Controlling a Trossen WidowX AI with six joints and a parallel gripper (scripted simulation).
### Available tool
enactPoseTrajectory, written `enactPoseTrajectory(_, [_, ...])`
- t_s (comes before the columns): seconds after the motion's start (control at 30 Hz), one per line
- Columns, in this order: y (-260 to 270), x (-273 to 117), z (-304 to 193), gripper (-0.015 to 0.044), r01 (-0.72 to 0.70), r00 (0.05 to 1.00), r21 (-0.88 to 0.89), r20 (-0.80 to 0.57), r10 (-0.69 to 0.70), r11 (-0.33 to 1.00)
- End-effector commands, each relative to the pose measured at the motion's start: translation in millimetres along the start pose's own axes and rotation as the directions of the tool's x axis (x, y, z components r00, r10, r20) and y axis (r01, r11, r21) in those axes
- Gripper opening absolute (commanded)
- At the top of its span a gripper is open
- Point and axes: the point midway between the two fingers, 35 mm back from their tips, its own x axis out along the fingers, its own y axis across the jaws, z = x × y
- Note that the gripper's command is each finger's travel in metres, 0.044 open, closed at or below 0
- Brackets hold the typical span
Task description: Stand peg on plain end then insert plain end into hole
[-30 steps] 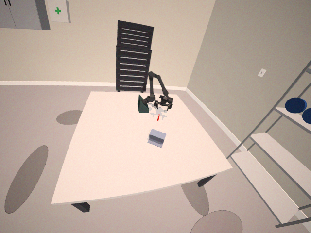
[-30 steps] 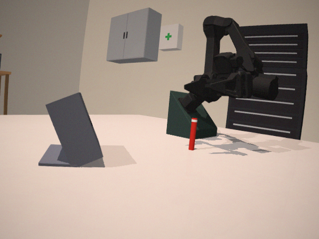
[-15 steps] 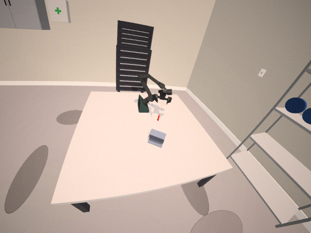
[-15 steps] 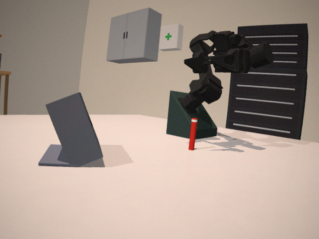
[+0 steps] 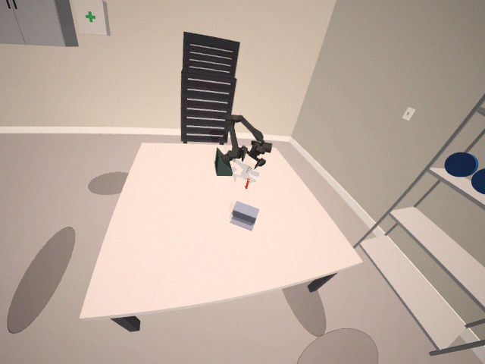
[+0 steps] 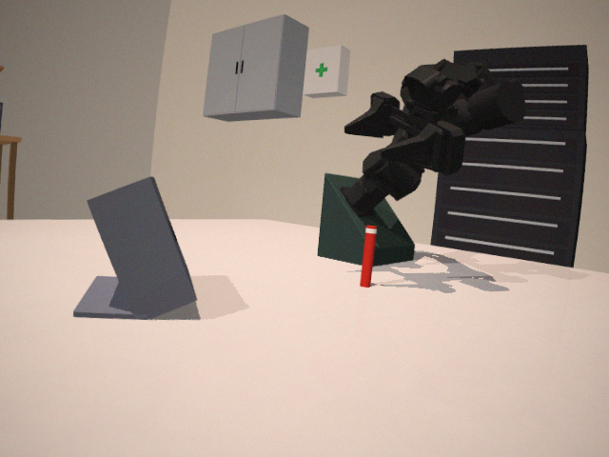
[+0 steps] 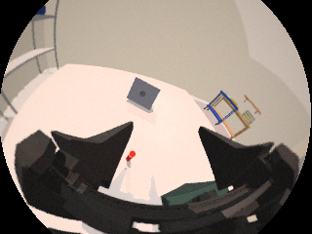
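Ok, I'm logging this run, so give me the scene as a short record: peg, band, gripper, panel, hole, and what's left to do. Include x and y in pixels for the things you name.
peg: red (image 5: pixel 247 183) (image 6: pixel 367 258) (image 7: pixel 131 156), upright on the table (image 5: pixel 176 254) (image 6: pixel 295 384) (image 7: pixel 73 107), free of the gripper
band: white (image 6: pixel 370 230), near the top end
gripper: open (image 5: pixel 253 157) (image 6: pixel 364 141) (image 7: pixel 166 126), raised above the table, nothing between its fingers
panel: gray (image 5: pixel 245 216) (image 6: pixel 140 246) (image 7: pixel 148 90), sloped, on a flat foot
hole: one (image 7: pixel 142 94), with no peg in it
left to do: regrasp, insert, release, withdraw

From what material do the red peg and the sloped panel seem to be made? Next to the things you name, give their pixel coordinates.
The peg (image 5: pixel 247 183) (image 6: pixel 367 258) (image 7: pixel 131 156) looks like painted wood or plastic: even red, no grain visible, a crisp white band. The sloped panel (image 5: pixel 244 217) (image 6: pixel 142 246) (image 7: pixel 150 94) could be matte plastic or painted metal: flat blue-grey faces, sharp edges, no bright highlights.
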Motion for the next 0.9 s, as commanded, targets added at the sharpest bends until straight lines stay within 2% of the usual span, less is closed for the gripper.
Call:
enactPoseTrajectory(0.0, [-1, 5, -10, 0.0440, 0.045, 0.993, -0.091, -0.104, -0.054, 0.995])
enactPoseTrajectory(0.23, [-4, 10, -27, 0.0440, 0.075, 0.948, -0.209, -0.289, -0.135, 0.975])
enactPoseTrajectory(0.47, [-5, 13, -43, 0.0440, 0.053, 0.859, -0.272, -0.478, -0.183, 0.961])
enactPoseTrajectory(0.87, [3, 14, -59, 0.0440, -0.058, 0.640, -0.211, -0.758, -0.126, 0.976])
